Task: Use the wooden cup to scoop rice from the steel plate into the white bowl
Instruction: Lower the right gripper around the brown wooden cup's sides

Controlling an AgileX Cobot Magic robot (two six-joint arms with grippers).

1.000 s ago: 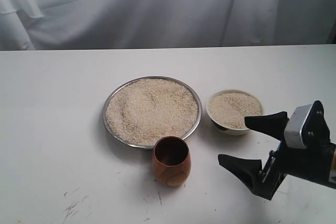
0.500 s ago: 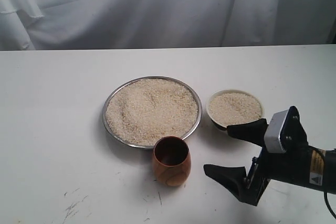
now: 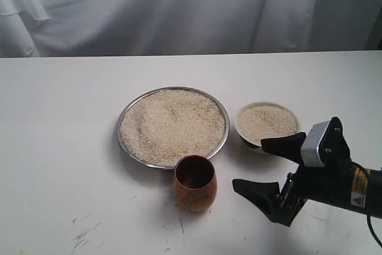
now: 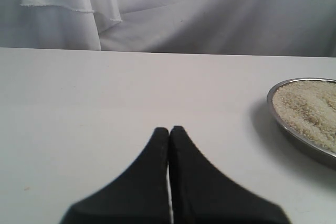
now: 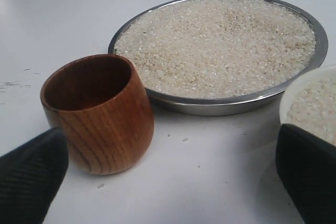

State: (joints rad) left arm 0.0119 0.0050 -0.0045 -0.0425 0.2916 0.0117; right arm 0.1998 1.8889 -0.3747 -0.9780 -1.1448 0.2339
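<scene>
1. Outside camera: the right claw (image 3: 248,163) was spread wide with nothing in it, low over the table (image 3: 59,147), just right of the cup (image 3: 194,182) and not touching it. The cup stood upright just in front of the plate (image 3: 117,129) heaped with rice (image 3: 173,125). The bowl (image 3: 237,125) sat just right of the plate, with some rice in it too. No left claw in this shot.

2. Left wrist camera: the left claw (image 4: 169,132) was pinched shut on nothing, over bare table with the plate's rim (image 4: 294,139) off to one side. I'd say it was best left parked.

3. Right wrist camera: the cup (image 5: 100,124) sat close to one finger (image 5: 31,182) instead of centred in the gap, and the other finger was right by the bowl (image 5: 299,85). To do the grab well, I reckon it needed to slide sideways until the cup was centred, then push in and squeeze around the fat middle. That rounded wood looked like it could squirt out or tip. It also had to avoid bumping the bowl.
</scene>
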